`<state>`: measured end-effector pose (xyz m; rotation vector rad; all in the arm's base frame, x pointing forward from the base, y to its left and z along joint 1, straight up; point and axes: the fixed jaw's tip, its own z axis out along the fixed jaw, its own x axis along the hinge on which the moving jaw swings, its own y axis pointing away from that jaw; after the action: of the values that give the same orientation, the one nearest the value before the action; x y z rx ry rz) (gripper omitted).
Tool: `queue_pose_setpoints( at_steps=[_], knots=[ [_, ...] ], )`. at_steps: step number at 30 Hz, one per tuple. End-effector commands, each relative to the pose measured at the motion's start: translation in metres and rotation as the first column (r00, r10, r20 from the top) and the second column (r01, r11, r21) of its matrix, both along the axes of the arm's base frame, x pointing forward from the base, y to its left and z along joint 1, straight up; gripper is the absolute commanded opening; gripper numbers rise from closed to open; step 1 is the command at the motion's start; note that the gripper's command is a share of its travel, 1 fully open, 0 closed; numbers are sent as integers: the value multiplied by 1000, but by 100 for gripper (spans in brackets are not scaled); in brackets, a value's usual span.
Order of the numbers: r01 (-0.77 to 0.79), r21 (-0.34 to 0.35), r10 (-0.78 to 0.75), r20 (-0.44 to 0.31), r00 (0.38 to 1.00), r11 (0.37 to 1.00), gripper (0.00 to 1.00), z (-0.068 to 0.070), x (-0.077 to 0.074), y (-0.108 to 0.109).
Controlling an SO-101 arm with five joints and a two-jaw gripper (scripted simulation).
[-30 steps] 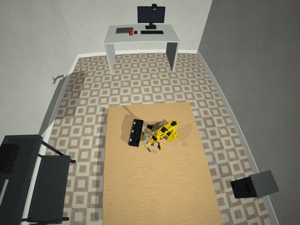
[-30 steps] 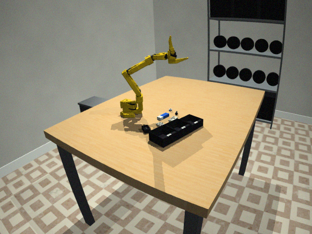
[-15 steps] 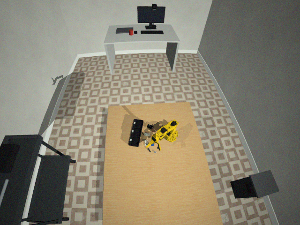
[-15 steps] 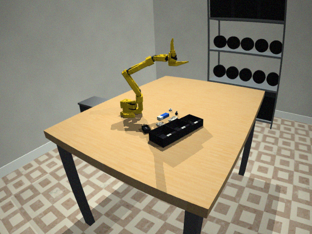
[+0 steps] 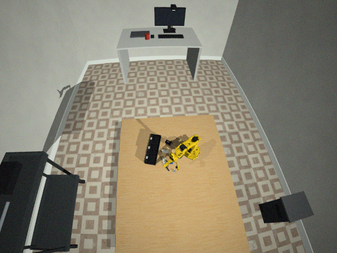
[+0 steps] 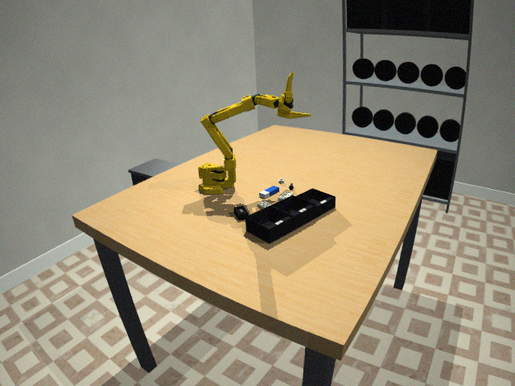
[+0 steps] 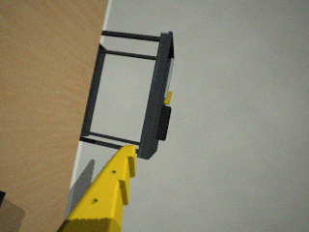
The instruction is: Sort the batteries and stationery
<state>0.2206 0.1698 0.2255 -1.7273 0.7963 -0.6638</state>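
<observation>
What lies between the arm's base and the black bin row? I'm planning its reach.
In the exterior view, small items lie between the base and bin row: a blue-and-white eraser-like block, small grey pieces and a black one.

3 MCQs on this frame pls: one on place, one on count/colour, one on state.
1. Where do the small things lie?
A. inside the bins
B. between the arm's base and the bins
C. on the floor

2. How many compartments does the black bin row show?
A. two
B. three
C. five

3. The tool is:
A. open, raised, holding nothing
B. shut on the eraser
C. resting on the table

Key:
1 B: the blue-white eraser and other bits sit on the table between the base and the bins.
2 B: three cells show in the exterior view.
3 A: the tool stands spread wide, high over the table.
</observation>
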Motion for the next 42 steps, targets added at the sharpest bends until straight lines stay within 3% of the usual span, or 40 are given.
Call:
queue_pose_setpoints(
  at_steps=[1, 12, 13, 29, 30, 42],
  knots=[
    [15, -1, -15, -22, 1000, 1000, 100, -2, -1, -5],
    [37, -47, -42, -112, 993, 998, 100, -21, -4, -12],
    [24, -72, -34, -135, 990, 997, 100, -30, -3, -9],
    [50, -131, -81, -248, 965, 990, 100, -53, -10, -21],
    [35, -154, -76, -269, 960, 987, 100, -61, -10, -19],
    [52, -195, -118, -345, 931, 979, 100, -76, -16, -29]
  ],
)
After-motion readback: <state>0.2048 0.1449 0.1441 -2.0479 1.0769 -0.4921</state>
